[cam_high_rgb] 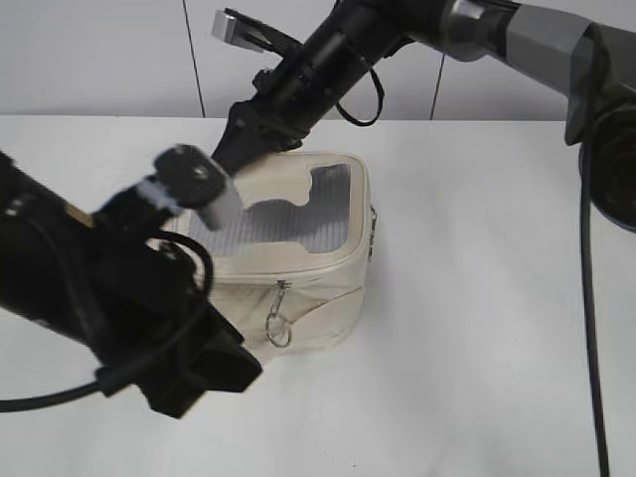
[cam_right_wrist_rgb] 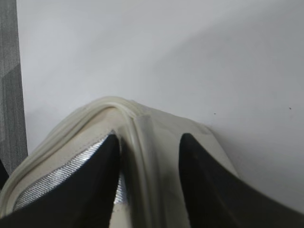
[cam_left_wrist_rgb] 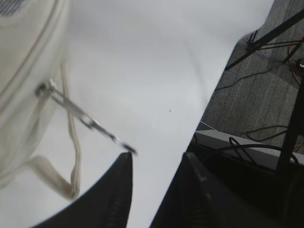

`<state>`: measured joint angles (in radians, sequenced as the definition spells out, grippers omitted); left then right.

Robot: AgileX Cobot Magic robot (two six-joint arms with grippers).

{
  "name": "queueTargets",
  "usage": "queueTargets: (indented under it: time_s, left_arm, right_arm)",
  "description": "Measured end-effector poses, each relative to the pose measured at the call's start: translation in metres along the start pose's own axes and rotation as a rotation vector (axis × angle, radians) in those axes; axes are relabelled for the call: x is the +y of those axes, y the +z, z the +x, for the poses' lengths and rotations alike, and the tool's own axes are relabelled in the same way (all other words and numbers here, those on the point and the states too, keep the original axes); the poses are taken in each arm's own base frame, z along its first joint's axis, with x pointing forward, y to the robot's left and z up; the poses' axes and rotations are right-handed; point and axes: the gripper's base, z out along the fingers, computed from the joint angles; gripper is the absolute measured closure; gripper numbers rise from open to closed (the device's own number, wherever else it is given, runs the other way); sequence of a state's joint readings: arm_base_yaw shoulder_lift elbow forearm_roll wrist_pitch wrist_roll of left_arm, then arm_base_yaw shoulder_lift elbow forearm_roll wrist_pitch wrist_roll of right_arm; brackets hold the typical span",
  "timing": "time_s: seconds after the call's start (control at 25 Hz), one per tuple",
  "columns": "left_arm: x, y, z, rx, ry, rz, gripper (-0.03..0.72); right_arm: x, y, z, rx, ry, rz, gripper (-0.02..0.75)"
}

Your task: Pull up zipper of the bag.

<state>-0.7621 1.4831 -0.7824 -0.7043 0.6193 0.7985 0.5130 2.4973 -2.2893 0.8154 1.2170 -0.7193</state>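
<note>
White tabletop [cam_high_rgb: 477, 298] holds the bag [cam_high_rgb: 298, 288], its far corner straddled by the right gripper's [cam_right_wrist_rgb: 149, 156] spread fingers, while the left gripper [cam_left_wrist_rgb: 156, 164], fingers apart and empty, has let go of the zipper's ring pull [cam_left_wrist_rgb: 85, 118].

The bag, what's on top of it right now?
On the bag sits its grey mesh panel with a cream patch. The right pincer straddles the far top edge; the left arm covers the near-left corner.

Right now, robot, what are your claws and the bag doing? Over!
Right gripper open astride the bag top edge. Left gripper open, just clear of the zipper pull. Nothing blocking.
</note>
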Motion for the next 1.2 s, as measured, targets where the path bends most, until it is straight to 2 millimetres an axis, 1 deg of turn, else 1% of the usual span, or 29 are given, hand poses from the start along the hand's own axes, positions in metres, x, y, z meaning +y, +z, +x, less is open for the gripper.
queueTargets:
  time_s: [0.08, 0.16, 0.2, 0.28, 0.36, 0.44, 0.52, 0.56, 0.64, 0.68, 0.76, 0.8, 0.84, 0.88, 0.92, 0.96, 1.04, 1.08, 1.12, 1.2]
  left_arm:
    - [0.003, -0.021, 0.007, -0.036, -0.043, -0.024, 0.396]
    - [0.008, -0.049, 0.012, -0.124, -0.078, -0.078, 0.384]
    - [0.01, -0.062, 0.014, -0.167, -0.09, -0.107, 0.381]
    - [0.022, -0.085, 0.019, -0.247, -0.138, -0.182, 0.379]
    - [0.035, -0.101, 0.024, -0.3, -0.194, -0.251, 0.377]
    - [0.052, -0.112, 0.027, -0.323, -0.259, -0.304, 0.377]
    - [0.067, -0.119, 0.02, -0.337, -0.267, -0.321, 0.377]
    - [0.073, -0.12, 0.013, -0.34, -0.255, -0.31, 0.377]
    - [0.086, -0.124, -0.012, -0.367, -0.217, -0.274, 0.372]
    - [0.094, -0.123, -0.025, -0.376, -0.197, -0.243, 0.367]
    - [0.112, -0.115, -0.05, -0.373, -0.161, -0.179, 0.348]
    - [0.119, -0.113, -0.063, -0.371, -0.123, -0.156, 0.333]
    - [0.129, -0.104, -0.072, -0.35, -0.1, -0.127, 0.311]
    - [0.138, -0.096, -0.084, -0.34, -0.078, -0.107, 0.285]
    - [0.147, -0.089, -0.094, -0.334, -0.06, -0.094, 0.258]
    - [0.153, -0.084, -0.105, -0.334, -0.04, -0.082, 0.238]
    - [0.166, -0.067, -0.12, -0.315, -0.015, -0.041, 0.212]
    - [0.169, -0.062, -0.128, -0.308, 0.009, -0.018, 0.208]
    - [0.171, -0.052, -0.133, -0.286, 0.026, 0.013, 0.205]
    - [0.174, -0.036, -0.145, -0.251, 0.074, 0.055, 0.203]
  right_arm:
    - [-0.006, -0.008, 0.001, -0.005, 0.042, 0.018, 0.346]
    - [-0.016, -0.024, 0.002, -0.027, 0.115, 0.042, 0.336]
    - [-0.02, -0.035, 0.002, -0.045, 0.152, 0.057, 0.336]
    - [-0.033, -0.062, 0.004, -0.085, 0.208, 0.092, 0.354]
    - [-0.042, -0.086, 0.007, -0.118, 0.247, 0.122, 0.384]
    - [-0.047, -0.11, 0.013, -0.144, 0.279, 0.149, 0.402]
    - [-0.047, -0.127, 0.023, -0.149, 0.312, 0.16, 0.409]
    - [-0.045, -0.129, 0.032, -0.143, 0.337, 0.159, 0.411]
    - [-0.041, -0.139, 0.047, -0.176, 0.364, 0.193, 0.412]
    - [-0.039, -0.137, 0.064, -0.184, 0.391, 0.21, 0.412]
    - [-0.027, -0.141, 0.086, -0.247, 0.408, 0.256, 0.412]
    - [-0.019, -0.138, 0.107, -0.257, 0.423, 0.279, 0.412]
    - [-0.011, -0.139, 0.121, -0.285, 0.42, 0.322, 0.412]
    - [-0.002, -0.142, 0.13, -0.319, 0.406, 0.359, 0.412]
    - [0.006, -0.139, 0.145, -0.323, 0.415, 0.373, 0.412]
    - [0.014, -0.138, 0.156, -0.335, 0.415, 0.385, 0.412]
    - [0.025, -0.133, 0.175, -0.341, 0.423, 0.394, 0.412]
    - [0.029, -0.131, 0.182, -0.333, 0.419, 0.396, 0.412]
    - [0.031, -0.125, 0.193, -0.318, 0.43, 0.394, 0.412]
    - [0.033, -0.119, 0.204, -0.31, 0.449, 0.386, 0.412]
